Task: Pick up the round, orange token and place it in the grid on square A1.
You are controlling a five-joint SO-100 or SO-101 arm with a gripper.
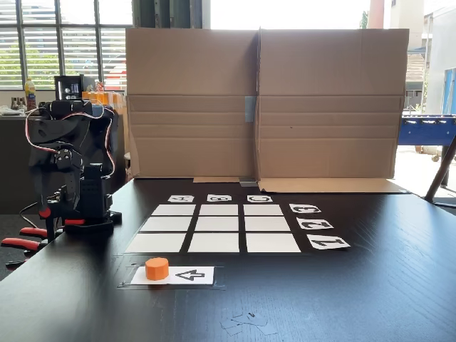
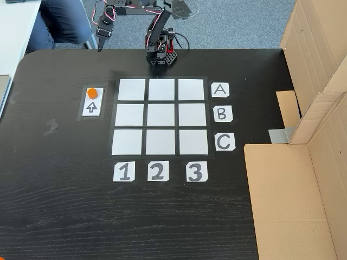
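from the front fixed view i read the token (image 1: 157,268) sitting upright on the left end of the arrow card (image 1: 191,275), touching it, in front of the grid (image 1: 214,228). in the top-down fixed view the token (image 2: 92,93) occupies the upper end of the arrow card (image 2: 91,107), just left of the grid (image 2: 160,116), beside square a1 (image 2: 132,90) with a black gap between them.

the gripper (image 2: 100,47) hangs off the far table edge in the top-down view, well apart from the token and above it in the picture, empty. it is part open, though its tips line up into one narrow point from this angle. in the front view the gripper (image 1: 44,211) is folded low beside the arm base (image 1: 91,214); i cannot tell its spread there.

the table (image 2: 65,206) is bare and dark on the near side. a cardboard wall (image 2: 314,108) borders the right side in the top-down view, near the letter labels (image 2: 222,114). the number labels (image 2: 156,171) lie below the grid.
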